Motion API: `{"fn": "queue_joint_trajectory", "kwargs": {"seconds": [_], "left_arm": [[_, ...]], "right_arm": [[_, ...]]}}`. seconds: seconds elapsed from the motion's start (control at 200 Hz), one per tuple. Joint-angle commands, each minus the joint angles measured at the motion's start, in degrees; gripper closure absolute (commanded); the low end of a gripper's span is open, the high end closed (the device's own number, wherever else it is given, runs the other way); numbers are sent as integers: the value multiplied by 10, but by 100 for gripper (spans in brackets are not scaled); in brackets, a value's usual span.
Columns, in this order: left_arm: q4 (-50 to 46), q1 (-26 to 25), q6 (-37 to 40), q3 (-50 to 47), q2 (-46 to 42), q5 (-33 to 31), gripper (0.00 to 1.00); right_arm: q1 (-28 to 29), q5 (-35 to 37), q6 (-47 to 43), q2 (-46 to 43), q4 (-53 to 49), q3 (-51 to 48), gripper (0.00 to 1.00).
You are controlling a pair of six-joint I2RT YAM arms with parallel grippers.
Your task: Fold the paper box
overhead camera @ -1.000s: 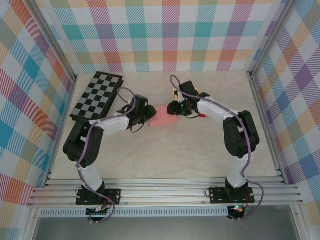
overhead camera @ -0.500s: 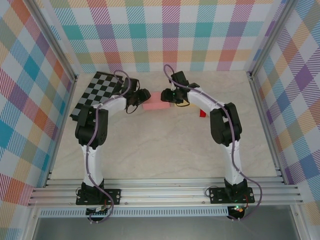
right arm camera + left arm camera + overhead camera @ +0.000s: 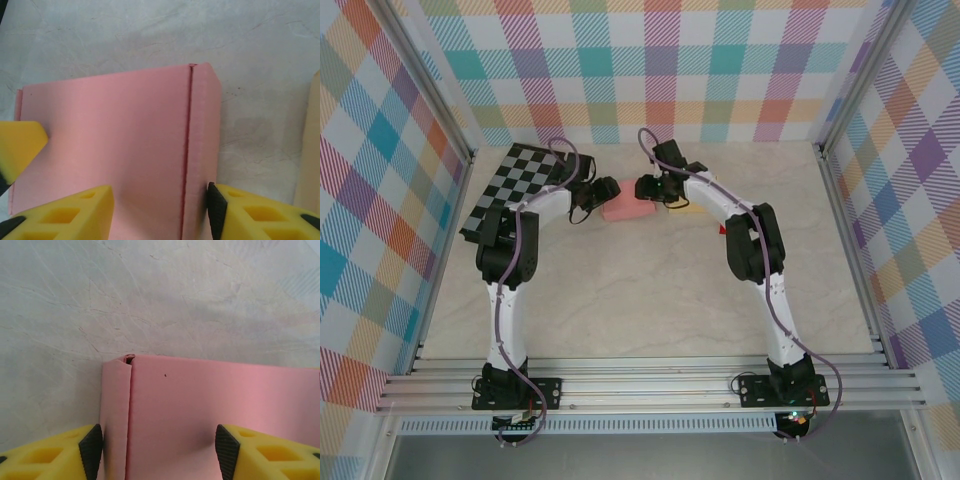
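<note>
A: Box colour?
B: Paper box (image 3: 628,209) is plain pink. Table (image 3: 620,310) is beige with marbled veining.
A: Grippers?
B: Yellow fingers (image 3: 55,457), black pads (image 3: 91,450). Arms (image 3: 777,320) white and black, cables (image 3: 527,235) purple.
A: Surroundings?
B: Walls (image 3: 720,70) are multicolour plaid on white. Board (image 3: 515,185) is black-grey checkered.

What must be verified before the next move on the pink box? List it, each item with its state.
1. Pink folded paper box rests on the marbled table: ok.
2. Left pincer jaws apart, straddling the seam of the box's end flap: ok.
3. Right pincer jaws apart, straddling the crease at the other end: ok.
4. End flap seam closed along its length: not ok, a small gap shows at the corner.
5. Pale beige object apart from the box: ok.
6. Pads pressing on the box or just above it: cannot tell.
</note>
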Motion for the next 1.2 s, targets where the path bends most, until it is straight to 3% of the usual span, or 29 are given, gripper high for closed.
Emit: {"fn": "queue_joint_trajectory", "kwargs": {"seconds": [0.0, 0.385, 0.595, 0.655, 0.935, 1.08, 1.13, 1.155, 1.195], "left_arm": [[-43, 10, 23, 19, 9, -19, 35], [-85, 35, 48, -4, -84, -59, 20], [-69, 35, 79, -88, -231, -76, 13], [-46, 35, 84, -122, -282, -75, 0], [-13, 31, 75, -307, -533, -89, 0], [-88, 29, 59, -364, -659, -112, 0], [-118, 28, 57, -379, -703, -116, 0], [-135, 28, 57, -384, -725, -118, 0], [-161, 28, 60, -392, -758, -120, 0]], "right_arm": [[8, -7, -4, -12, 2, -13, 44], [8, 44, -40, -133, -2, -97, 37], [9, 39, -39, -292, 49, -245, 37], [9, 39, -42, -343, 57, -289, 37], [10, 81, -75, -575, 68, -502, 34], [11, 145, -100, -685, 62, -598, 27], [10, 168, -107, -721, 62, -628, 16], [10, 178, -111, -739, 61, -642, 1], [10, 195, -116, -768, 61, -663, 0]]}}
